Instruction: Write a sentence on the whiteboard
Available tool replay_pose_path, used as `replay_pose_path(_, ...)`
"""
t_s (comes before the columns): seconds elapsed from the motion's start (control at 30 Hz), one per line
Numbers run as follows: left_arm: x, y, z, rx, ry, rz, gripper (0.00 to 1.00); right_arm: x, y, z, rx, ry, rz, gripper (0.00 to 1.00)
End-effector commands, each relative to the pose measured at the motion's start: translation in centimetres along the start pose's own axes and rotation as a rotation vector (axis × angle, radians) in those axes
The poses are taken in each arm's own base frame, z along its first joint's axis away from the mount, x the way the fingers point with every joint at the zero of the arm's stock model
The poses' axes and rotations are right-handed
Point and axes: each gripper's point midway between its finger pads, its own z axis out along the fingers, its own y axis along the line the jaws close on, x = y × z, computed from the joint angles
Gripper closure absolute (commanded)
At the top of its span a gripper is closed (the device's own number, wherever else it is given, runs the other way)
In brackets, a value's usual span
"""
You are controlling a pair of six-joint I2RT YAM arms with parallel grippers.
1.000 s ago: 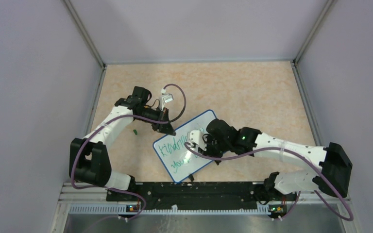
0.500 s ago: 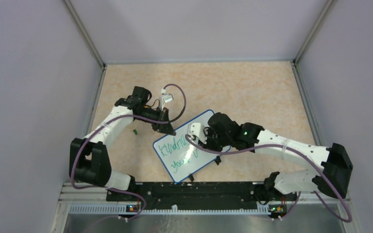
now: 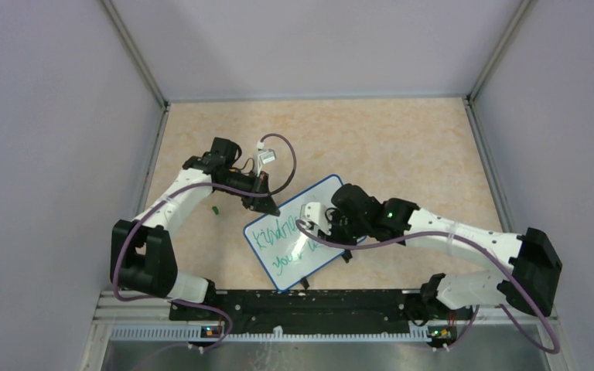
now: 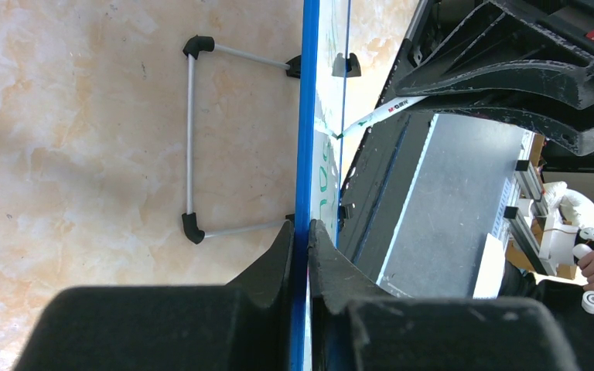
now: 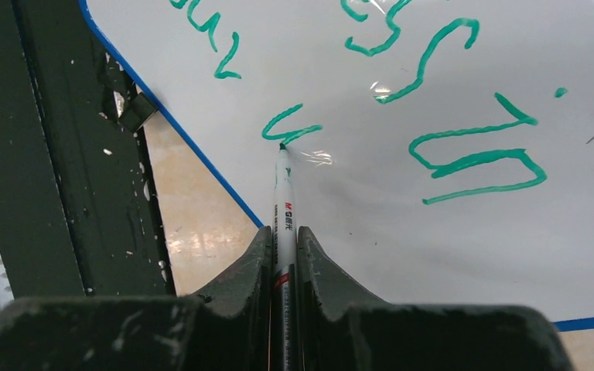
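Far tabletop [image 3: 387, 139]: bare, open from side wall to side wall.
Centre: whiteboard [image 3: 286, 259] blocks passage; left gripper [image 4: 302, 232] clamps its far-left edge, right gripper [image 5: 282, 236] presses a marker [image 5: 282, 193] tip on its face.
Behind board: wire stand [image 4: 191, 147] juts out.
Left strip: small green cap [image 3: 214, 209] beside the left arm.
Near edge: black rail [image 3: 356, 301] just beside the board's corner.

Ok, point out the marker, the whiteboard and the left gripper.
marker [image 5: 284, 201], right wrist view, white barrel just beyond the fingers
whiteboard [image 3: 321, 191], top view, bare white face near far corner
left gripper [image 4: 302, 226], left wrist view, midway between fingertips
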Motion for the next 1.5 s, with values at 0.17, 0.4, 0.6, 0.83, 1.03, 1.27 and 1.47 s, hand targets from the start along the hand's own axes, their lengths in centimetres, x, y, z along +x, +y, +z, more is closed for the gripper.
replay_pose_path(0.17,2.4,2.2,1.0,-0.085,0.086,-0.022,1.00,0.9,-0.6,-0.4,0.032,0.022,-0.015,1.00)
replay_pose_path(0.4,2.4,2.2,1.0,-0.086,0.086,-0.019,1.00,-1.1,-2.7,-1.6,0.101,-0.015,-0.021,1.00)
replay_pose_path(0.6,2.4,2.2,0.9,-0.088,0.085,-0.018,1.00,-2.4,-2.8,-2.3,0.092,-0.046,-0.014,1.00)
replay_pose_path(0.83,2.5,2.3,1.0,-0.086,0.088,-0.022,1.00,-1.2,-1.7,-3.2,0.069,-0.029,0.003,1.00)
replay_pose_path(1.03,2.5,2.2,1.0,-0.087,0.087,-0.021,1.00,-0.1,-2.4,-2.7,0.090,-0.017,0.033,1.00)
replay_pose_path(1.27,2.4,2.2,0.9,-0.089,0.085,-0.018,1.00,-0.3,-3.0,-2.4,0.106,-0.017,0.034,1.00)
replay_pose_path(1.47,2.4,2.2,1.0,-0.088,0.085,-0.019,1.00,-0.6,-3.3,-2.1,0.110,-0.024,0.034,1.00)
